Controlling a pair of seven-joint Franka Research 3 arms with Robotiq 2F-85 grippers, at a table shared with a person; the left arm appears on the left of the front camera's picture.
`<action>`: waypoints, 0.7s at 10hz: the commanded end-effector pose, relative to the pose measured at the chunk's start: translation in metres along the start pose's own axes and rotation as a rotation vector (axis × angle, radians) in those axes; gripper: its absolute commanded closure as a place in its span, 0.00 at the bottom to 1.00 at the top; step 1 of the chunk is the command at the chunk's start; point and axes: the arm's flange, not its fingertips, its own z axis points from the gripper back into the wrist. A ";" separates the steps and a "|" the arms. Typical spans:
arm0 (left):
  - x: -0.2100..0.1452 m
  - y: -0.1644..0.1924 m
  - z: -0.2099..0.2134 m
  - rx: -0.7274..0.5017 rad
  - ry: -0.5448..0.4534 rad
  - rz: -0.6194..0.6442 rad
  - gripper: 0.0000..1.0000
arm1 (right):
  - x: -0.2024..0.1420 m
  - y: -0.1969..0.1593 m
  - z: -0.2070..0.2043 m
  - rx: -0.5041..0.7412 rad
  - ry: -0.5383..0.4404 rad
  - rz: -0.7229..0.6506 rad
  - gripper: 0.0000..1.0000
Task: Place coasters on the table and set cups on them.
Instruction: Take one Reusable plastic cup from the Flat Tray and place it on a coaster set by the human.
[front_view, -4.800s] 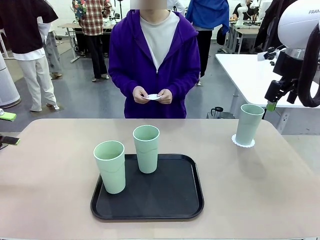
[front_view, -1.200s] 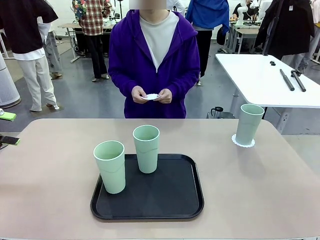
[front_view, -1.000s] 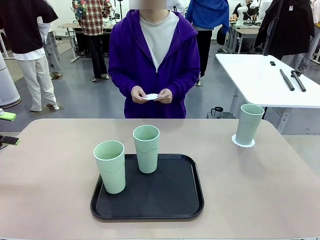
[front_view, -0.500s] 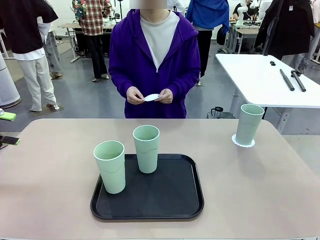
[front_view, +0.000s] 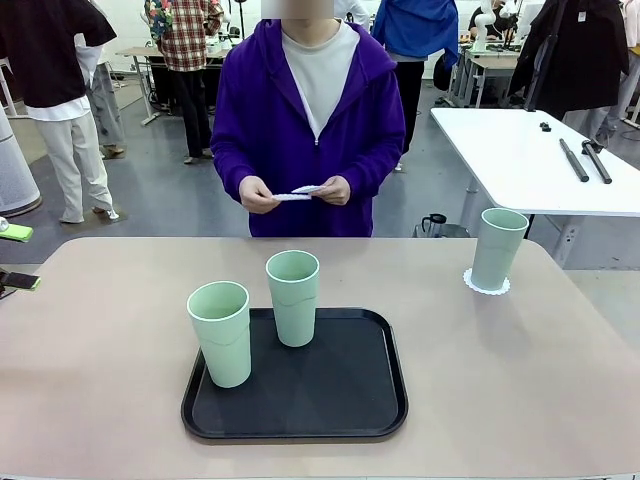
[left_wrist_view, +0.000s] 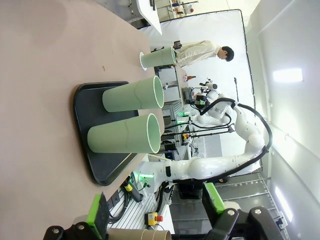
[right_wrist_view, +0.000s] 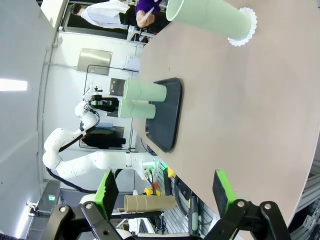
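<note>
Spare coasters (front_view: 297, 193): person's hands (front_view: 258, 195) now pulling them apart, 12 o'clock; placement likely next. One cup (front_view: 499, 248) on coaster (front_view: 486, 284), 2 o'clock; two cups (front_view: 293, 297) on tray (front_view: 370, 400). My left tool (left_wrist_view: 156, 205), right tool (right_wrist_view: 166, 192): open, empty.

- Far beyond the right fingers (right_wrist_view: 223, 192), the cup (right_wrist_view: 210, 17) is cut by the top edge and covers its coaster (right_wrist_view: 252, 22) (only the frill shows).
- The person (front_view: 310, 100) grips held coasters (front_view: 297, 192): too small to count.
</note>
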 end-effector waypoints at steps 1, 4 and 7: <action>0.001 -0.002 0.000 -0.018 -0.009 -0.016 0.00 | 0.000 0.000 0.000 -0.006 -0.005 -0.016 0.00; 0.001 -0.002 0.000 -0.018 -0.009 -0.016 0.00 | 0.000 0.000 0.000 -0.006 -0.005 -0.016 0.00; 0.001 -0.002 0.000 -0.018 -0.009 -0.016 0.00 | 0.000 0.000 0.000 -0.006 -0.005 -0.016 0.00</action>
